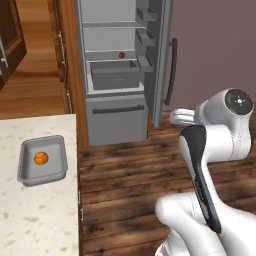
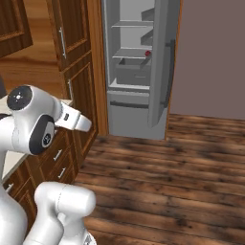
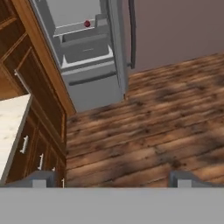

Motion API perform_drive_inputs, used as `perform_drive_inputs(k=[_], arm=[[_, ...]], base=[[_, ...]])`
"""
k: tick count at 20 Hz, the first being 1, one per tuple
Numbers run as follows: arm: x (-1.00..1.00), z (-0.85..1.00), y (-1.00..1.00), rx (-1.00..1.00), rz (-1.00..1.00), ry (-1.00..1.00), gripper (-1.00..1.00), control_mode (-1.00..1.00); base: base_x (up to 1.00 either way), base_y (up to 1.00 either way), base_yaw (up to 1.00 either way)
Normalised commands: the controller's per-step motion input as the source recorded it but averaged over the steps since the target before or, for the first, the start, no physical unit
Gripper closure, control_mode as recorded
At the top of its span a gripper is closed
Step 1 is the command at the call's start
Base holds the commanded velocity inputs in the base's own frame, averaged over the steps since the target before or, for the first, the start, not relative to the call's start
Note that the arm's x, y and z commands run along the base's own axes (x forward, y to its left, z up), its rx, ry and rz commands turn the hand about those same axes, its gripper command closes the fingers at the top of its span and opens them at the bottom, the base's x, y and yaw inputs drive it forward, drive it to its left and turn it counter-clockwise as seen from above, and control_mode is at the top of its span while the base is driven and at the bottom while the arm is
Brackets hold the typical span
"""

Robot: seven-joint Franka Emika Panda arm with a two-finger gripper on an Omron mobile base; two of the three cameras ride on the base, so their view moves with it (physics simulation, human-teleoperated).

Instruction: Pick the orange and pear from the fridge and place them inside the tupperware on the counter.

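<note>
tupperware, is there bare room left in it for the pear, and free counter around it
Yes. In the tupperware the orange sits near the middle, leaving bare floor toward each wall. The counter lies bare all round the container, widest in front of it. The pear rests alone on a shelf in the fridge, above the drawer.

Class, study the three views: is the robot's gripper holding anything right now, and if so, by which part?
Nothing is held. In the hand view the gripper is open, with bare floor between its tips. The orange lies in the tupperware; the pear sits in the fridge.
</note>
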Motion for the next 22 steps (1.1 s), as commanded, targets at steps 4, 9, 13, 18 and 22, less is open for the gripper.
perform_drive_inputs(k=[4,9,13,18,22], arm=[[-0.34,0.81,-0.01,-0.10,0.20,0.00,-1.00,-1.00],[-0.06,0.29,0.03,-0.05,0.12,0.01,-1.00,1.00],[0.00,0.00,0.00,0.00,0.00,0.00,-1.00,1.00],[0.00,0.00,0.00,0.00,0.00,0.00,-1.00,1.00],[0.00,0.00,0.00,0.00,0.00,0.00,-1.00,1.00]], base=[[0.00,0.00,0.00],[0.10,0.14,0.05],[0.43,0.20,0.03],[0.62,-0.01,-0.14],[0.91,0.00,-0.21]])
